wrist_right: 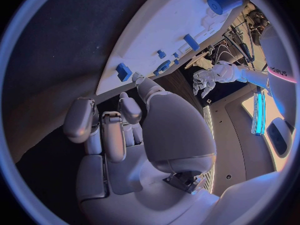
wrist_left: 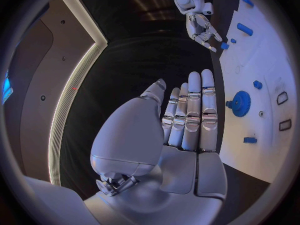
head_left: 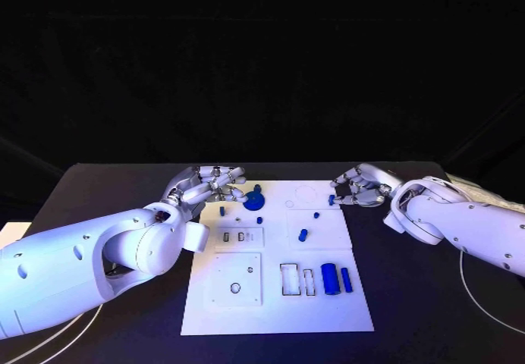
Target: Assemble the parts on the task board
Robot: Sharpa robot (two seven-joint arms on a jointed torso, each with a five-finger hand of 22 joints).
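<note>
Near the task board's point(head_left: 208, 318) far edge, left hand point(head_left: 210, 184) is spread and empty beside the blue gear point(head_left: 254, 201). Right hand point(head_left: 359, 187) looks curled around nothing, can't tell for sure. I'd grab that gear squarely.

The silver left hand point(wrist_left: 187, 130) lies flat, fingers straight and together, holding nothing. Beside its fingertips, a blue toothed gear point(wrist_left: 240, 103) sits on the white task board point(wrist_left: 265, 55).

Head camera high above, gazing down over the white rectangular task board point(head_left: 274, 303) on the black table point(head_left: 109, 182), wrist cameras close behind each silver hand, both catching the board's far end, blue toothed gear point(wrist_left: 240, 103) shared with the head view point(head_left: 254, 201)
</note>
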